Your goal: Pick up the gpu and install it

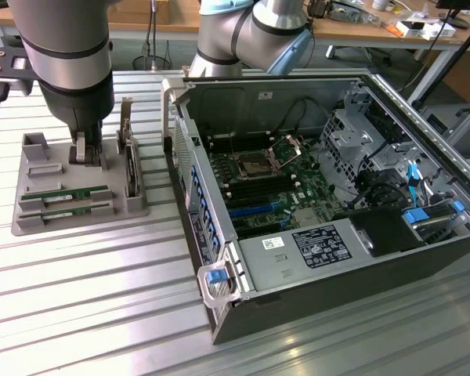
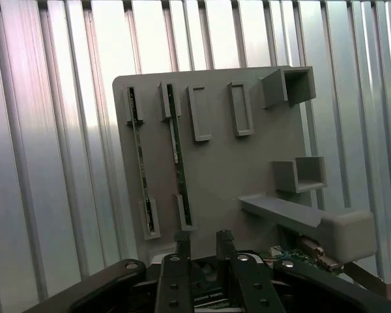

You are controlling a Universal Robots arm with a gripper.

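Two alike green memory sticks lie edge-up in parallel slots of a grey holder tray (image 1: 25, 222): one memory stick (image 1: 77, 192) and a second (image 1: 69, 206) beside it. In the wrist view they are thin strips, the first (image 2: 141, 163) and the second (image 2: 178, 156), on the tray (image 2: 247, 163). My gripper (image 1: 86, 153) hangs low over the tray's far part, just beyond the sticks' ends and touching neither. In the wrist view the gripper (image 2: 204, 244) is open, its dark fingers (image 2: 182, 251) a narrow gap apart with nothing between them.
An open computer case (image 1: 219, 286) lies on the exterior view's right, its motherboard (image 1: 266, 188) exposed. A larger card (image 1: 130, 168) stands upright in the tray's side slot, close to my gripper. The ribbed metal table (image 1: 102, 313) spreads around. Desks stand behind.
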